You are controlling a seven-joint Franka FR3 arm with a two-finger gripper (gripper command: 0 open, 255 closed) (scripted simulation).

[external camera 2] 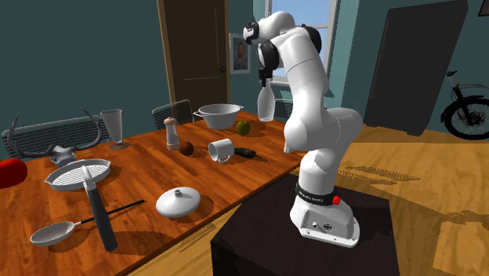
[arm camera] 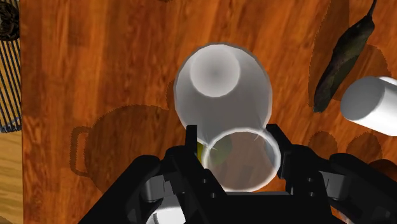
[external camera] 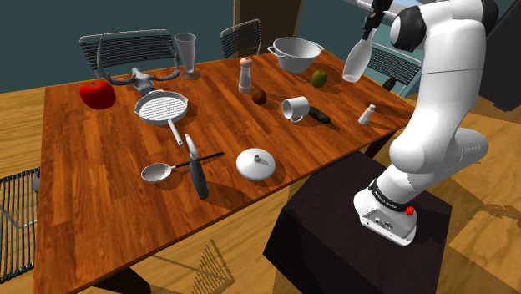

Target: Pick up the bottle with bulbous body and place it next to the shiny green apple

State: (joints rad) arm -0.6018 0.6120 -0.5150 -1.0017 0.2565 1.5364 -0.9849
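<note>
One step is left: the end effector (external camera: 370, 32), clamped on the neck of the white bottle (external camera: 354, 62), holds it above the tabletop (external camera: 100, 167) near the green apple (external camera: 319, 78), not yet lowered.

One green apple (external camera: 319, 78), one mug (external camera: 295, 108), one colander (external camera: 296, 53), one pan (external camera: 163, 107)

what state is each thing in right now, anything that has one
hand, shut on the bottle
bottle, held neck up above the table
mug, lying on its side
glass, upright
pepper mill, upright
lid, flat on the table, knob up
</note>
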